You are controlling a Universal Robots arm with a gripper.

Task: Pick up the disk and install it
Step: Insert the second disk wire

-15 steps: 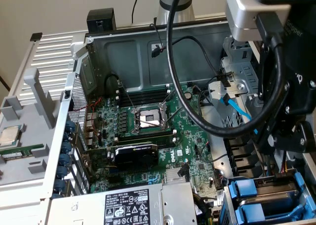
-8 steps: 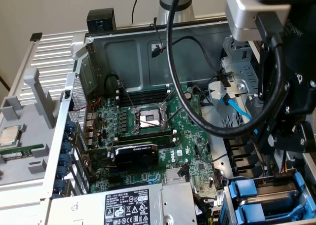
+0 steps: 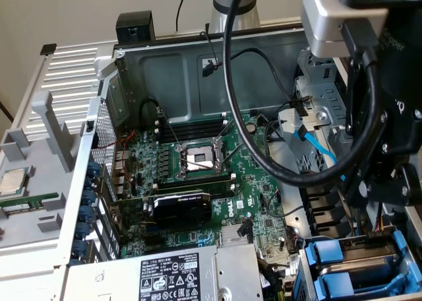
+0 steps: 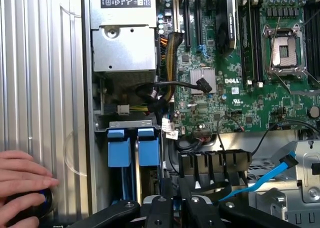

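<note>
An open grey metal computer case (image 3: 198, 70) lies on its side on a pale ribbed bench (image 3: 66, 70), its green motherboard (image 3: 198, 175) exposed, with the black robot pincer (image 4: 175, 208) closed and empty, hovering above the drive bay. Two blue plastic carriers (image 4: 132, 148) stand upright in that bay, presumably framing the disk, whose metal body is partly visible. A person's hand (image 4: 22, 185) rests near the case, and loose black cables (image 3: 250, 136) could snag the arm.

Power supply (image 3: 175, 274) before motherboard (image 3: 198, 182) — both inside case (image 3: 198, 70)
</note>
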